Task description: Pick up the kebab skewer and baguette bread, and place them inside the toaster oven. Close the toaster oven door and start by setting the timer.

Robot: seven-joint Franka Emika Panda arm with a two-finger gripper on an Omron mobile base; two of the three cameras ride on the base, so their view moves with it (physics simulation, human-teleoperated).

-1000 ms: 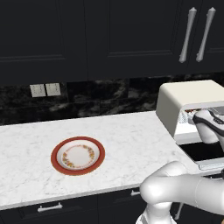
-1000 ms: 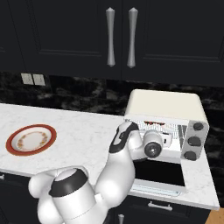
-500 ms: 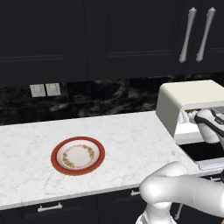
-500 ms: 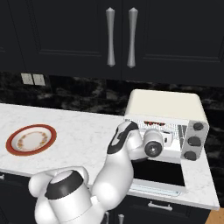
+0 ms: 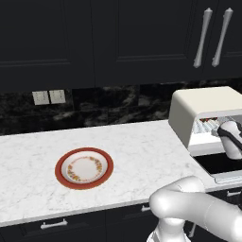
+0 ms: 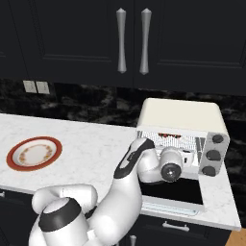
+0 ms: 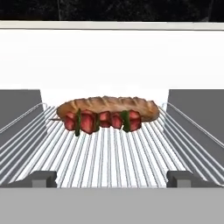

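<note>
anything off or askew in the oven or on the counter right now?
Nothing stands out. The baguette bread and kebab skewer lie flat on the wire rack, skewer just in front of the loaf. The toaster oven door is down, as expected. The plate sits flat on the counter.

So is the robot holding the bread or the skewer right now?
Neither. The gripper is open and empty; the bread and skewer lie on the oven rack.

Kitchen, marble counter [image 5: 142, 146], black cabinets [image 5: 118, 42], toaster oven [image 6: 180, 117]
</note>
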